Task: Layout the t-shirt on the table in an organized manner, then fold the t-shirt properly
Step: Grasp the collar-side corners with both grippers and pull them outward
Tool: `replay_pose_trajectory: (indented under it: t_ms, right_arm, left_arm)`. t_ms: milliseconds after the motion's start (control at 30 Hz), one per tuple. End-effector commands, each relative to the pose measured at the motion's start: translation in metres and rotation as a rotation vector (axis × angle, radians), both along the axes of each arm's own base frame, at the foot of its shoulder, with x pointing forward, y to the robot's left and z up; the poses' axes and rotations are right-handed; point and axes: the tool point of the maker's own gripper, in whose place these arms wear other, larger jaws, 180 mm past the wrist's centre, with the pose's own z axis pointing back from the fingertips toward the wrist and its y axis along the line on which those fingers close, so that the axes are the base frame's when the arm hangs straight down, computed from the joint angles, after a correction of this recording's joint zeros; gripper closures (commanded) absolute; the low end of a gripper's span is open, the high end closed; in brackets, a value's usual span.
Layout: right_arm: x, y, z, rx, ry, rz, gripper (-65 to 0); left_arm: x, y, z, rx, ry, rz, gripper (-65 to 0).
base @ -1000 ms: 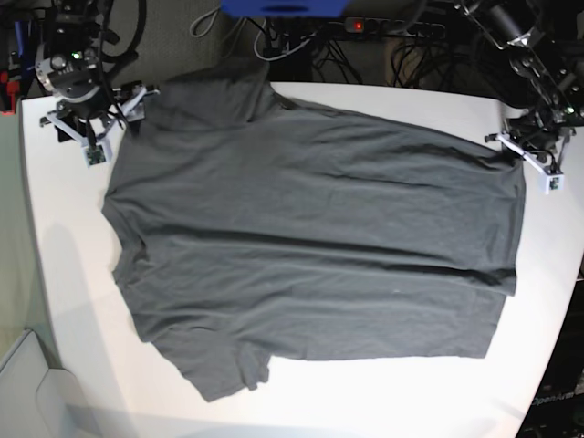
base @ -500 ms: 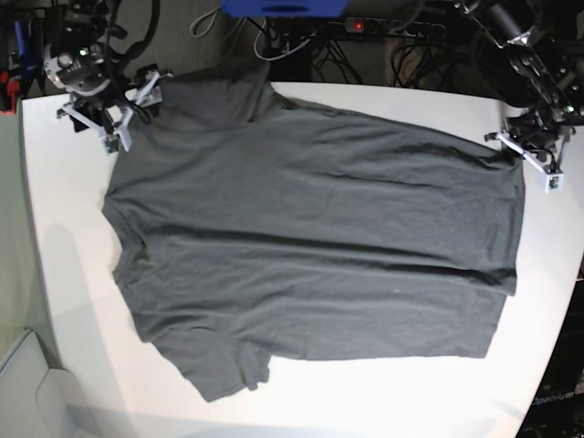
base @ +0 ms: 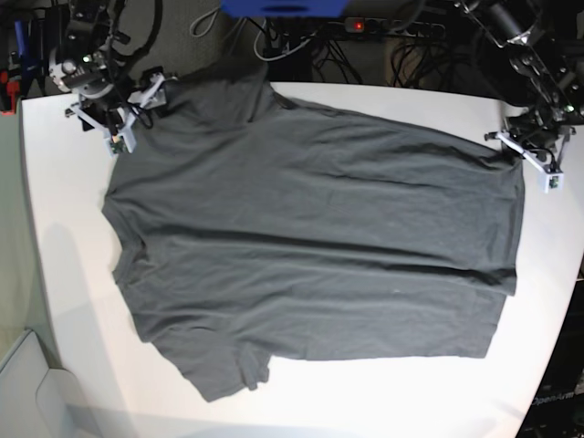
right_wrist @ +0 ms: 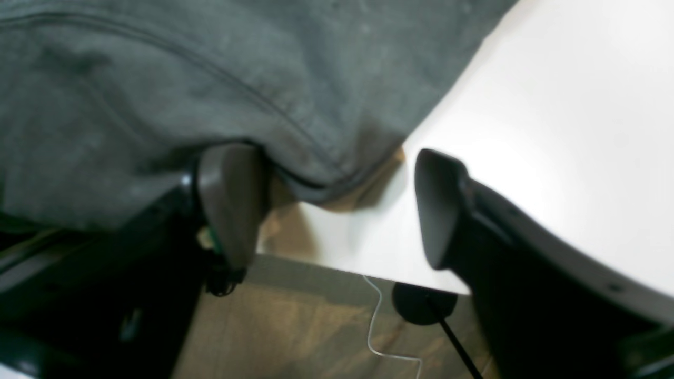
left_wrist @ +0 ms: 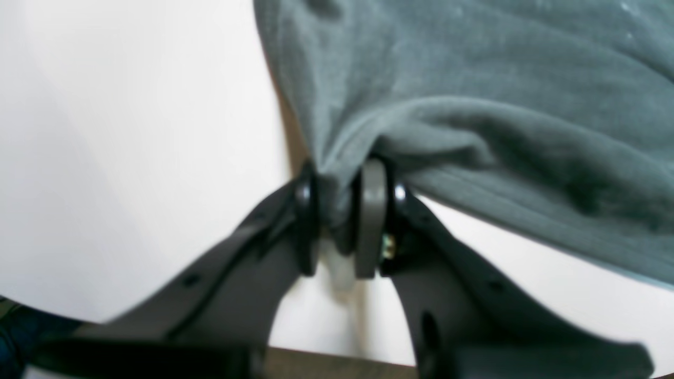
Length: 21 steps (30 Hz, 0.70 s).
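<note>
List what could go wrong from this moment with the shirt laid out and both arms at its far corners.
1. The left pincer is clamped on a bunched corner of the dark charcoal-grey cloth t-shirt; pulling could drag the flattened cloth and wrinkle it.
2. The right pincer is open at the edge of the white smooth-topped table, with one finger against the sleeve hem. Closing there might grab too little cloth.
3. That sleeve hangs past the table's edge and could slide off.

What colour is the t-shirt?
Dark charcoal grey, plain; the t-shirt shows best in the base view.
</note>
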Motion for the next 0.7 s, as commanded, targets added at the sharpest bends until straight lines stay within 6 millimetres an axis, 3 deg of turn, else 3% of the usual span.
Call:
replay_pose_trajectory:
  t_ms: [0,133,233,400,667]
  right_arm:
    - [0.004,-0.002,0.002,-0.009,-0.01,0.0,-33.6]
    - [-0.001,-0.001,-0.016,0.016,0.041,-0.011,-15.2]
    - [0.0,0.0,-0.022,0.027,0.054,-0.016,-7.6]
    - [0.009,-0.004,-0.005,0.002,0.001,-0.01,-0.1]
    - [0.027,-0.005,0.042,-0.058,-0.132,0.017,0.0]
  left_arm:
    - [-0.005,0.005,0.0,0.019,0.029,-0.003,-10.7]
    - [-0.005,0.004,0.0,0.018,0.029,-0.003,-10.7]
    - [-0.006,0.004,0.0,0.016,0.034,-0.003,-10.7]
    - [-0.007,0.005,0.005,0.033,0.028,-0.007,-10.7]
    - [-0.003,0.01,0.038,0.125,-0.034,-0.03,-10.7]
